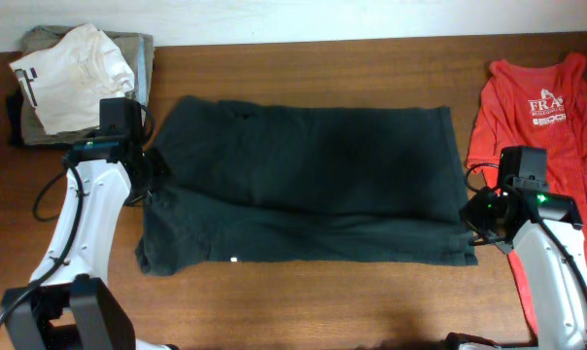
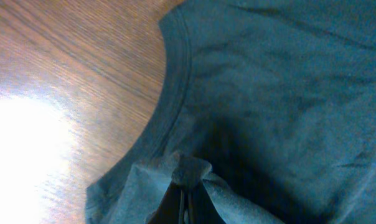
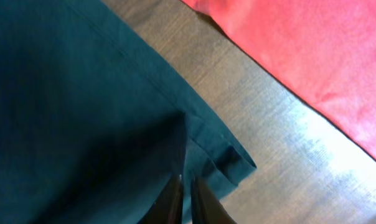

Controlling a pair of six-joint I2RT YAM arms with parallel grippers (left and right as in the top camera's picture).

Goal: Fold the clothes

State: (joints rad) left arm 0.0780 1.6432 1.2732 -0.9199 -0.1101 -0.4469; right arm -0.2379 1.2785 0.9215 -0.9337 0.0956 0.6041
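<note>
Left arm (image 1: 85, 219) is reaching from the front-left corner toward the left edge. Left gripper (image 2: 187, 191) is pinching the clothes (image 1: 313, 165), fingers pressed together. Right arm (image 1: 551, 262) is reaching from the front-right corner. Right gripper (image 3: 186, 183) is releasing the same fabric, fingers nearly touching.

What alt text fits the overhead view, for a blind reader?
A dark sleeveless top lies partly folded on a wooden table, the left gripper at its left edge, the right gripper at its right edge. A red top lies far right, pale folded garments top left.
</note>
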